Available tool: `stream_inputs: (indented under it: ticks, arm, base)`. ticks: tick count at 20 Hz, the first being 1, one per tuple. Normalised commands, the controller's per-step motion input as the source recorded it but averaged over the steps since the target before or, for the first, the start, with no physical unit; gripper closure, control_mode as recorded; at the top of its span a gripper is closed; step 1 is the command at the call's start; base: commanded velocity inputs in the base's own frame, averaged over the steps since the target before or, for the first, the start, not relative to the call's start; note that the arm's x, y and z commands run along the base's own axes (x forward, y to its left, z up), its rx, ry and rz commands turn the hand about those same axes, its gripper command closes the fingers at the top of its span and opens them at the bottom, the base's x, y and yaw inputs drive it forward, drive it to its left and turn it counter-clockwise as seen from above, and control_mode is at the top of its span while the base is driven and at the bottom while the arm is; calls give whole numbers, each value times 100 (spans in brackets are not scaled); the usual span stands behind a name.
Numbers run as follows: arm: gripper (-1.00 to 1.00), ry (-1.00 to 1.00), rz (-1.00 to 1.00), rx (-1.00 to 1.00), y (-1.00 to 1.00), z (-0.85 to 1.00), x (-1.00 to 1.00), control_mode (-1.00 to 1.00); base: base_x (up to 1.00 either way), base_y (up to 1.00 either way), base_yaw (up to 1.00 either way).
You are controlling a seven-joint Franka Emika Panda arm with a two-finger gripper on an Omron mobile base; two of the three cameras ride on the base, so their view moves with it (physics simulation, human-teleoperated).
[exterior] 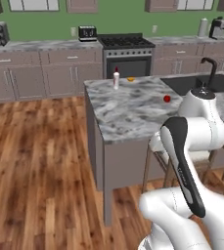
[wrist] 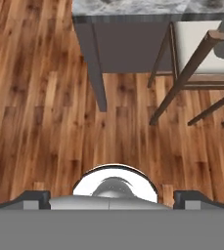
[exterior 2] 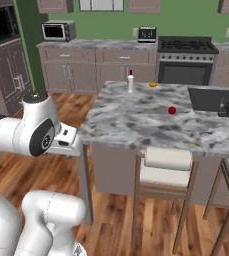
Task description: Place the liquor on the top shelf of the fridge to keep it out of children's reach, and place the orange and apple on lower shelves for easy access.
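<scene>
The gripper [wrist: 111, 195] hangs over bare wood floor [wrist: 40, 122] with its jaws spread wide and nothing between them. Just ahead of it is the grey side of the island and a wooden stool [exterior 2: 165, 170] tucked under the overhang. Up on the marbled island counter [exterior: 128, 110], the apple [exterior: 167, 98] sits nearest, out in the open near the black sink [exterior: 196, 84]. Further back at the far edge, the liquor [exterior: 116, 79] stands upright, long axis vertical, red cap on top. The orange [exterior: 130, 78] is just beside it. Label band is too small to read. Behind all that: stove [exterior: 128, 54], toaster [exterior: 87, 32], microwave [exterior 2: 57, 31], green wall.
</scene>
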Motion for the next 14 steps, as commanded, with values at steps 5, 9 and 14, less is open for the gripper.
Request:
stream_inputs:
  ticks: [5,9,14]
  arm:
    - [-100,0,0,0,0,0,0,100]
    - [-100,0,0,0,0,0,0,100]
    - [-100,0,0,0,0,0,0,100]
  base:
    - [-1,74,-14]
    - [6,73,-28]
    - [12,76,-43]
